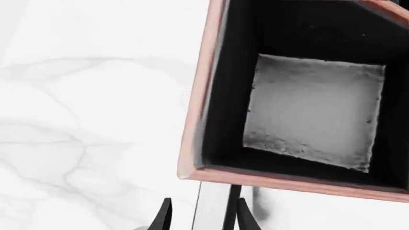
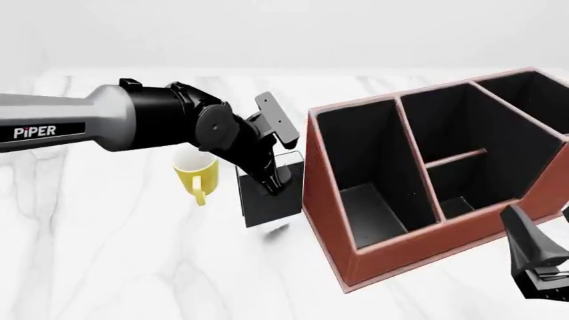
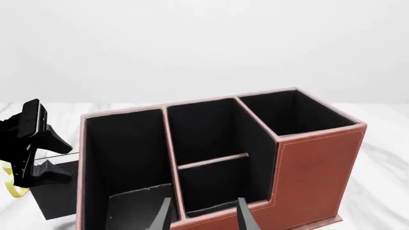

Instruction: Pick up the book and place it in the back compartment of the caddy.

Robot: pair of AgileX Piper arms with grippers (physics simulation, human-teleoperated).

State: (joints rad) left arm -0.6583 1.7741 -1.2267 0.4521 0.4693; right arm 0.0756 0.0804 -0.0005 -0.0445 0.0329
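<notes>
You are at the grasp step: your left claw [image 2: 277,179] is open around the book's upper edge, and the book stands upright on the table just beside the caddy [image 2: 391,247], outside its left wall and between that wall and the yellow mug [image 2: 197,175]. In the left wrist view the page edge [image 1: 210,208] shows between the fingers, with a black-lined pocket of the caddy ahead. Judging from this, the book is not yet over any pocket; your next move calls for lowering the left claw further over the book and closing on it, before lifting it clear of the pale rim and carrying it across to the back compartment [image 2: 449,120], the short pocket behind the cross partition, keeping the book upright so that it slips in. All four pockets look empty, as far as their floors show. Your right claw [image 3: 203,215] hovers spread near the caddy's front wall, holding nothing, above the table [image 2: 133,267].
</notes>
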